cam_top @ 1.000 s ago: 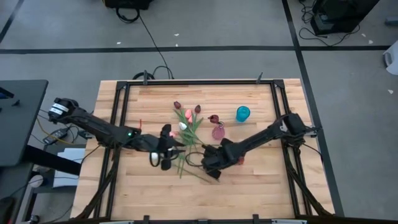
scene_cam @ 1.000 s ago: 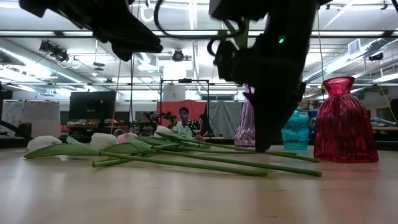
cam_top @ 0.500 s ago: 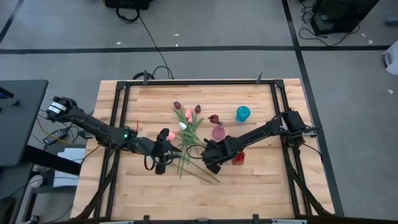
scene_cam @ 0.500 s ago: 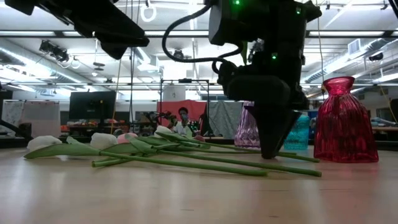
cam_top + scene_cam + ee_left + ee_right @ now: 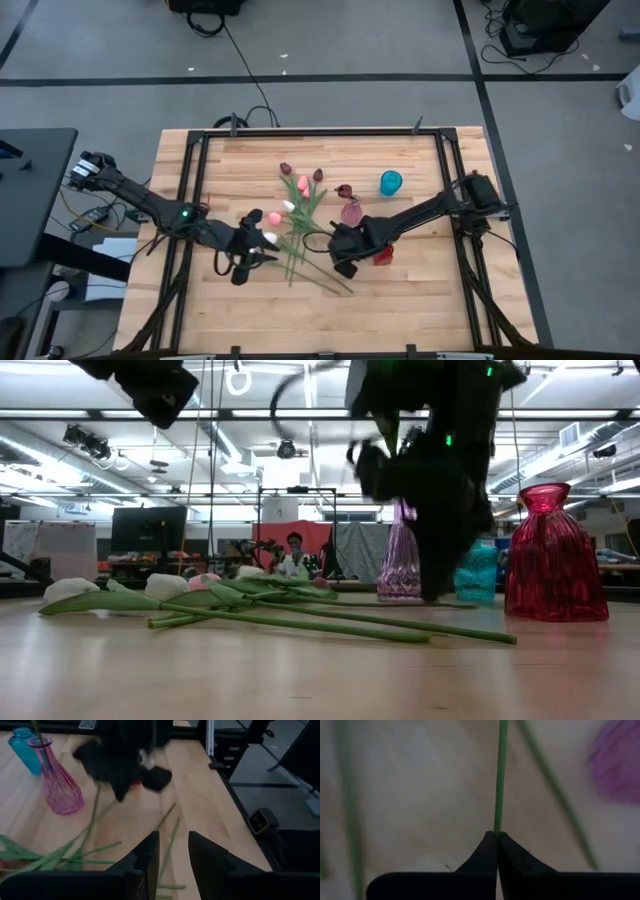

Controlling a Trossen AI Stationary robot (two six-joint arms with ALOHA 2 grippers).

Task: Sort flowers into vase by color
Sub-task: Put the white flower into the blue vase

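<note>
The tulips lie in a loose pile [image 5: 300, 215] at mid-table, stems flat on the wood and heads toward the far edge; the low view shows the same stems [image 5: 300, 618]. My right gripper [image 5: 343, 260] stands at the stems' near ends, beside the red vase [image 5: 383, 254], fingers pointing down and shut on one green stem [image 5: 498, 780]. Which head that stem carries is not visible. My left gripper [image 5: 255, 258] hovers left of the pile, open and holding nothing, with stems under it [image 5: 167, 827]. My right gripper pinches one thin green stem [image 5: 497, 827] between its two fingertips [image 5: 487, 845]. The fingers come from above, pointing down. The stem runs straight on from the fingertips, low over the table [image 5: 437, 598].
A pink-purple vase [image 5: 350, 212] with one stem in it [image 5: 35, 727] stands behind the right gripper. A teal vase [image 5: 390, 183] is farther right, and the red vase [image 5: 555, 555] sits close by the right arm. Bare wood lies along the near edge [image 5: 300, 320].
My left gripper has drawn back from the pile toward the table's left and near edges. My right gripper stayed low at the stems' near ends and closed on a stem.
</note>
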